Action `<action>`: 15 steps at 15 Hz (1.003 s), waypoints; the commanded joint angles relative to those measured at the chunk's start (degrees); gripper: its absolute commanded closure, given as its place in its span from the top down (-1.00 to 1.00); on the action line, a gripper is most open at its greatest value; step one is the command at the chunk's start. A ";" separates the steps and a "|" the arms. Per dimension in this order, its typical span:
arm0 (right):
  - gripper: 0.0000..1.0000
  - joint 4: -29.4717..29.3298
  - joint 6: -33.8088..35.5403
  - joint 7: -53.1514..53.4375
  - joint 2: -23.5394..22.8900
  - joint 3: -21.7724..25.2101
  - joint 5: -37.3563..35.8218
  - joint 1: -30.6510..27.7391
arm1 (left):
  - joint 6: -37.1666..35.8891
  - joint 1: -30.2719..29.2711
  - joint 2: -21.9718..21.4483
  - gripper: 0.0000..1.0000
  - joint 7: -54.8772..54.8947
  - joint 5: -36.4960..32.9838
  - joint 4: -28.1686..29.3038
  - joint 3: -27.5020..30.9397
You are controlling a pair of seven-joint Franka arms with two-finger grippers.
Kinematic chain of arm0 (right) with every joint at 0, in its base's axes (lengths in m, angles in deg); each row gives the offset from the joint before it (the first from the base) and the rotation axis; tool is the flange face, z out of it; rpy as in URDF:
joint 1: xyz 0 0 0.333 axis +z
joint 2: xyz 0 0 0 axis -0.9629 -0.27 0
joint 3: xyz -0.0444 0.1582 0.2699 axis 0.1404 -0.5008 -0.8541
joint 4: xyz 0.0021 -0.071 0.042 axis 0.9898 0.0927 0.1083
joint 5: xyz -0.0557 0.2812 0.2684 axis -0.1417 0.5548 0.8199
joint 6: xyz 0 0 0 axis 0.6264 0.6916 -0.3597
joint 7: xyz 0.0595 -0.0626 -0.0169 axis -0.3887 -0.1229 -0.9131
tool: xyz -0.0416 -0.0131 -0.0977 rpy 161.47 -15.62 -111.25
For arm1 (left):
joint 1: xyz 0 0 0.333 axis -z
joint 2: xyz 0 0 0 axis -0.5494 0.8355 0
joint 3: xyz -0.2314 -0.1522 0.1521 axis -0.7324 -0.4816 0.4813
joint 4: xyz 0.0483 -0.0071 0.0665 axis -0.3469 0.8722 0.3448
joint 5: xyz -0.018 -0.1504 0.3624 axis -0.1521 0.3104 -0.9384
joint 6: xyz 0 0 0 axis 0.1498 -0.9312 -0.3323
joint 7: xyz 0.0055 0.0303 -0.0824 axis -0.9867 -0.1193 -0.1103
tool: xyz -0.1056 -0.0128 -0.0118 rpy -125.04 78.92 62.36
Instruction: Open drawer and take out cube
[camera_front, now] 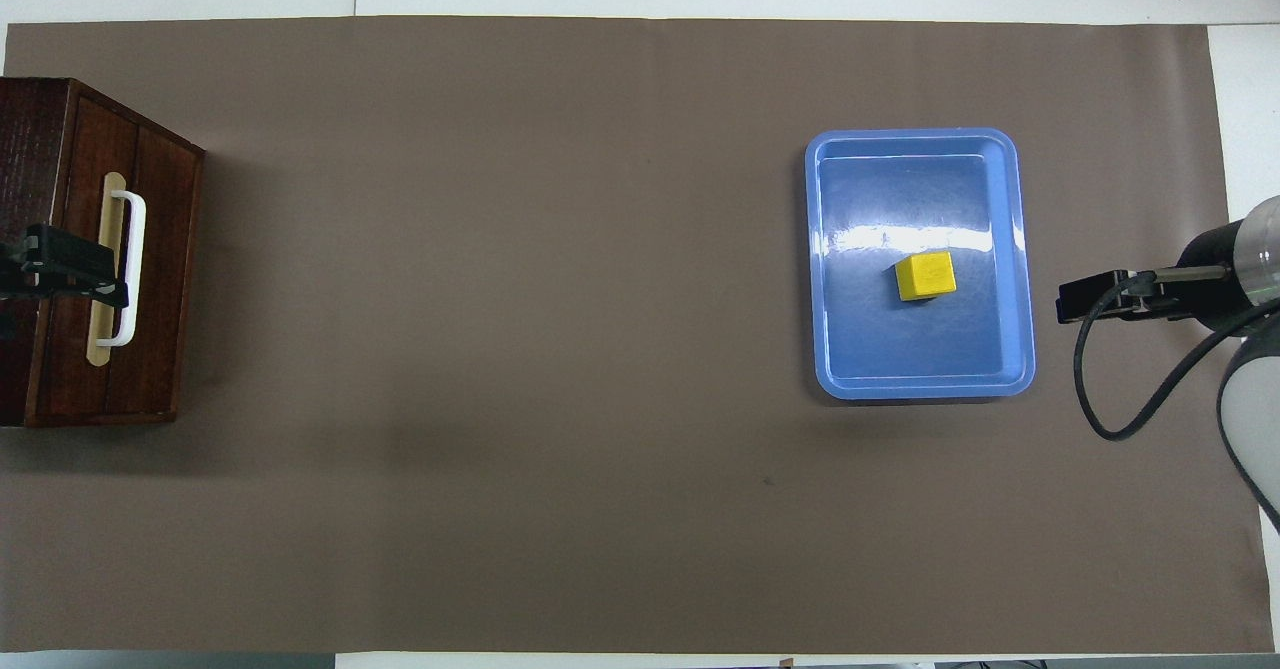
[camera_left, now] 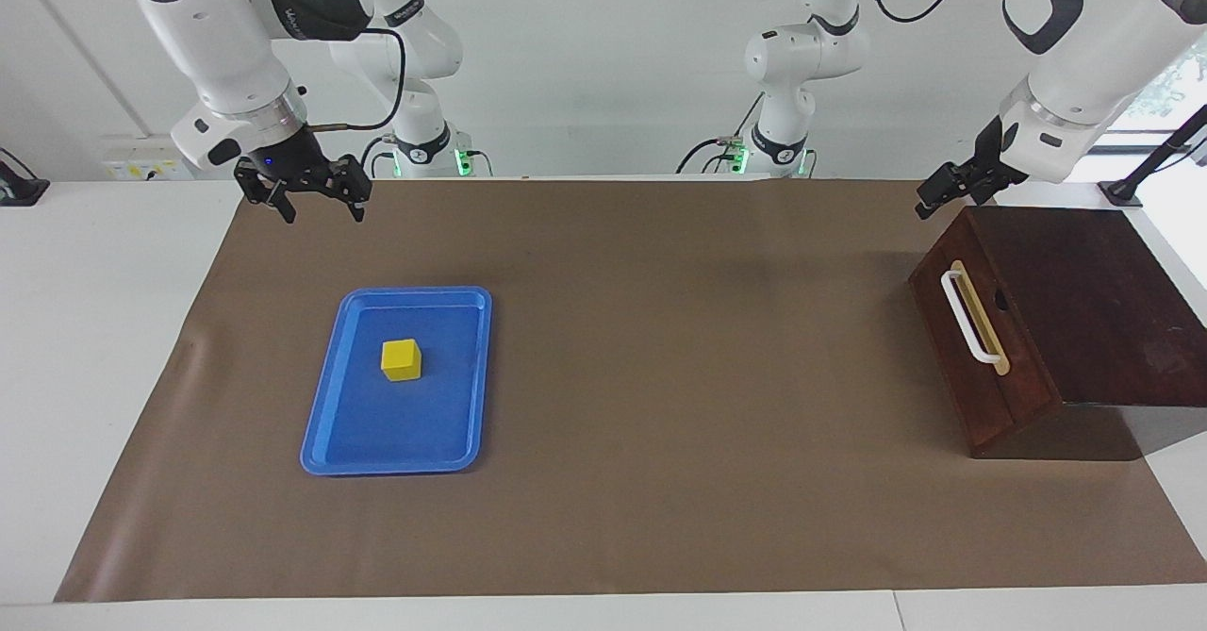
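The yellow cube lies in the blue tray, toward the right arm's end of the table. The drawer is pushed in flush in its dark wooden box, white handle free. My right gripper hangs open and empty in the air over the brown mat, beside the tray's edge. My left gripper is raised above the box near the drawer front, open, touching nothing.
A brown mat covers most of the white table. The dark wooden box stands at the left arm's end. My two arms' bases stand at the robots' edge of the table.
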 commanded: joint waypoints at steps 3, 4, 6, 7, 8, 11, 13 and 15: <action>1.00 -3.42 2.50 -1.50 -2.13 -0.37 -0.81 -0.80 | -2.45 0.36 2.36 1.00 4.20 0.54 -3.15 1.83; 1.00 -3.51 3.02 -1.50 -2.13 -0.37 -0.81 -0.80 | -4.04 0.36 2.27 1.00 4.64 0.54 -4.03 1.82; 1.00 -4.39 3.98 -1.59 -2.57 -0.37 -0.81 -0.98 | -4.49 0.62 2.01 1.00 5.43 1.15 -4.04 2.00; 1.00 -5.17 4.78 -1.59 -3.10 -0.37 -0.81 -0.98 | -4.15 0.97 1.66 1.00 5.44 1.24 -4.04 2.17; 1.00 -5.70 5.39 -1.59 -3.45 -0.37 -0.81 -0.98 | -3.97 0.54 1.57 1.00 5.52 1.24 -3.95 2.09; 1.00 -5.53 5.49 -1.68 -3.45 -0.37 -1.60 -0.98 | -3.18 0.19 0.34 1.00 5.79 1.24 -1.93 2.35; 1.00 -5.36 5.49 -2.20 -3.37 -0.37 -3.01 -0.89 | -3.09 0.27 0.34 1.00 5.79 1.24 -2.10 2.35; 1.00 -5.36 5.49 -2.64 -3.28 -0.28 -3.01 -0.98 | -3.09 1.06 0.43 1.00 6.66 1.15 -2.11 2.09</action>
